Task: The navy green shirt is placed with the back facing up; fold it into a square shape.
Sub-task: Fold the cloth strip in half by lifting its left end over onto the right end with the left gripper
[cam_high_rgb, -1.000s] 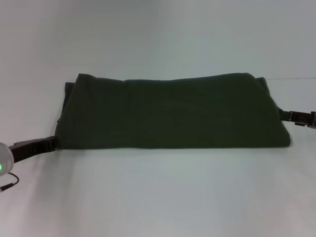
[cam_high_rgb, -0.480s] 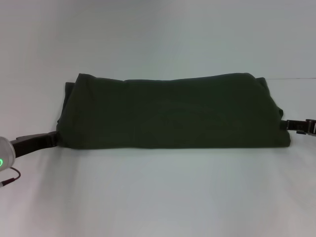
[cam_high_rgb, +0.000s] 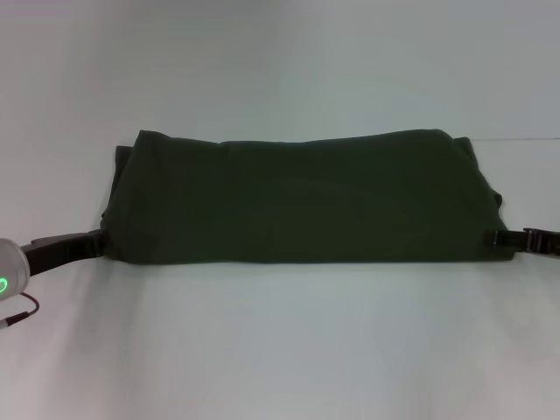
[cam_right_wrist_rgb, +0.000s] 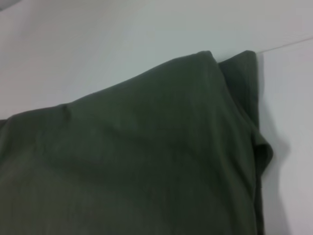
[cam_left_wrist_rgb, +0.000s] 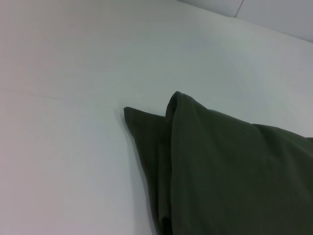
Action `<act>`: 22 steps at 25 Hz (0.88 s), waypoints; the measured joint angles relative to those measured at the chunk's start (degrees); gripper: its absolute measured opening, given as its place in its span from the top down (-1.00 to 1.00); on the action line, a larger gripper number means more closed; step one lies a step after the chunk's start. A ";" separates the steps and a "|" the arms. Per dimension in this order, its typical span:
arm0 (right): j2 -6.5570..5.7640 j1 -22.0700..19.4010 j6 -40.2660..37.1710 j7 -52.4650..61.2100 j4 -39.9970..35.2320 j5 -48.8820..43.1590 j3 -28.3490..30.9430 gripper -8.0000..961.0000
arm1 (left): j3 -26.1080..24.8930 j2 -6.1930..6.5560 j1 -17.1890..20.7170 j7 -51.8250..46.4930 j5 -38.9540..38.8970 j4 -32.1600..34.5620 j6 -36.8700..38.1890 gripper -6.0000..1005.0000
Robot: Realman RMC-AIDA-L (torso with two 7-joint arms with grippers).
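shirt: navy green shirt point(cam_high_rgb: 302, 197) lies folded into a wide band on the white table point(cam_high_rgb: 280, 350)
left gripper point(cam_high_rgb: 98, 241): at its near-left corner, grip hidden, cannot tell
right gripper point(cam_high_rgb: 503, 238): at its near-right corner, cannot tell

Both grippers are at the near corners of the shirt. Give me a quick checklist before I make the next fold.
1. Shirt already folded into a long band across the table: ok.
2. Left gripper at the band's near left corner: ok.
3. Right gripper at the near right corner: ok.
4. Fingers actually pinching fabric on either side: cannot tell, the tips are hidden at the shirt's edge.
5. Layers aligned: not ok, an under layer sticks out at both far corners in the wrist views.
6. Plain side up, no lettering showing: ok.
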 joint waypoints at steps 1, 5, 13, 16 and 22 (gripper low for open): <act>0.09 0.06 0.03 -0.02 0.01 0.00 -0.07 -0.32 | 0.00 0.00 -0.02 0.00 0.00 0.00 0.00 0.97; 0.38 0.24 0.46 -0.08 0.03 0.00 -0.09 -0.28 | 0.03 0.00 -0.06 -0.01 0.00 -0.04 -0.01 0.97; 1.42 0.94 2.68 -0.54 0.51 -0.01 -0.84 -0.21 | 0.03 0.06 -0.16 -0.01 0.00 -0.22 -0.06 0.98; 1.55 0.97 3.07 -0.71 0.57 0.00 -0.99 -0.03 | 0.03 0.08 -0.19 -0.01 0.00 -0.22 -0.09 0.98; 1.57 -0.04 2.66 -2.19 0.09 1.12 -0.26 0.47 | 0.03 0.09 -0.19 -0.01 0.00 -0.14 -0.08 0.98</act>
